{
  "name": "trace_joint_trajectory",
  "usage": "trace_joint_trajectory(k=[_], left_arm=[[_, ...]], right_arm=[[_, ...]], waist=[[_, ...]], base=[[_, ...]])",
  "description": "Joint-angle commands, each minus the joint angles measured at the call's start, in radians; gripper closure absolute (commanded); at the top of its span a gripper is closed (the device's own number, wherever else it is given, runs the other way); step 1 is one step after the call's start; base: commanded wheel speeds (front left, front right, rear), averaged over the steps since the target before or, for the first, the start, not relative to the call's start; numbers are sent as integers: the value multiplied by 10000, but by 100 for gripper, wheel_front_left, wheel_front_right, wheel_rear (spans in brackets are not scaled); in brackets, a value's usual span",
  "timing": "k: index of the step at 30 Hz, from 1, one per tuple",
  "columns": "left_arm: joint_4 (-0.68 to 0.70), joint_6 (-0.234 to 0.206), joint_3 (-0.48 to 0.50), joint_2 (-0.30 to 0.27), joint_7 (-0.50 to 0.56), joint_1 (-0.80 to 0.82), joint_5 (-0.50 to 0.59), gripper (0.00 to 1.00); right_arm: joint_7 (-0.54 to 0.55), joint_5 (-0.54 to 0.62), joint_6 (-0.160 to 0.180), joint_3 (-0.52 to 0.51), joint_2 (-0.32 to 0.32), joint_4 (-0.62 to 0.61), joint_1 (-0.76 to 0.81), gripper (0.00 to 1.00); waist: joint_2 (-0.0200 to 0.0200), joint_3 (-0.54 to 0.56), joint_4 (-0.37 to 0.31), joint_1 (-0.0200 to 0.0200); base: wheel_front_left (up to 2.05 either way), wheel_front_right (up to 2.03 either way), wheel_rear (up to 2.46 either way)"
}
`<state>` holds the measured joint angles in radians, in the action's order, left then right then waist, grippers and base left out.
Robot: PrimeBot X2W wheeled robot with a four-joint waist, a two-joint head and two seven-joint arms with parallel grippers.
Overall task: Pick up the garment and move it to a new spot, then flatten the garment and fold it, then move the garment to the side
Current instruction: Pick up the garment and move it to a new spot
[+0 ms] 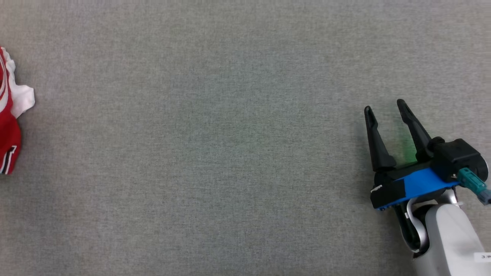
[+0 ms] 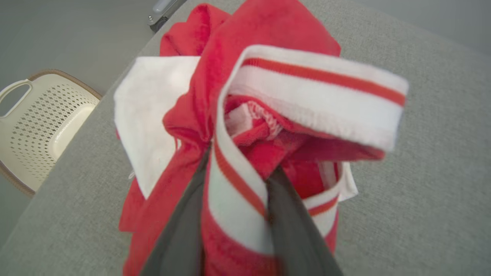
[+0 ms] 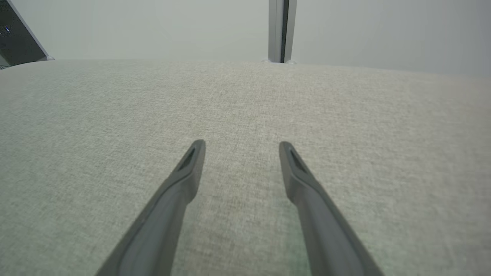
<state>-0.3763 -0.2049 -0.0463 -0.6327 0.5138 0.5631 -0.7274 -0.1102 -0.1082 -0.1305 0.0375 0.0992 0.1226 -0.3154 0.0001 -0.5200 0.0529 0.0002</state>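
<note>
Looking down from the head camera, I see a grey fabric-covered table (image 1: 230, 153); the garment (image 1: 9, 130), red with white panels and striped trim, lies bunched at the far left edge of that view, partly cut off by the frame; the right gripper (image 1: 384, 105) hovers over bare table at the near right, well apart from the garment, its two dark fingers spread wide with nothing between them; the right wrist camera shows the same wide gap and plain grey cloth beyond the fingertips. From the left wrist camera, the left gripper (image 2: 241, 161) is buried in the crumpled garment; its fingers (image 2: 180, 230) sit either side of a white band (image 2: 318, 96) with a red stripe, the cloth filling the gap and touching both; whether they are clamped firmly on it I cannot tell. A cream perforated basket (image 2: 42, 126) with a handle slot stands beyond the table's edge, lower than the tabletop.
</note>
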Motion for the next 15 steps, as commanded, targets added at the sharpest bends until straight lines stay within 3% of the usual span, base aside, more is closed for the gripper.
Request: trace_joint_trajectory(k=[1, 8, 15], left_arm=[[-13, -10, -38, -65, 15, -196, 43, 100], [247, 278, -217, -361, -939, -339, 600, 100], [1366, 846, -811, -436, -871, 292, 857, 100]], right_arm=[[-66, -35, -6, 13, -38, 52, 14, 0], [-327, -93, -6, 31, -121, 639, 354, 0], [-300, -196, -4, 20, -48, 971, 822, 0]], waist=[[-1, 171, -136, -2], [-1, 1688, -406, -2], [-1, 3564, -453, -2]], base=[[0, 0, 0], [0, 0, 0], [0, 0, 0]])
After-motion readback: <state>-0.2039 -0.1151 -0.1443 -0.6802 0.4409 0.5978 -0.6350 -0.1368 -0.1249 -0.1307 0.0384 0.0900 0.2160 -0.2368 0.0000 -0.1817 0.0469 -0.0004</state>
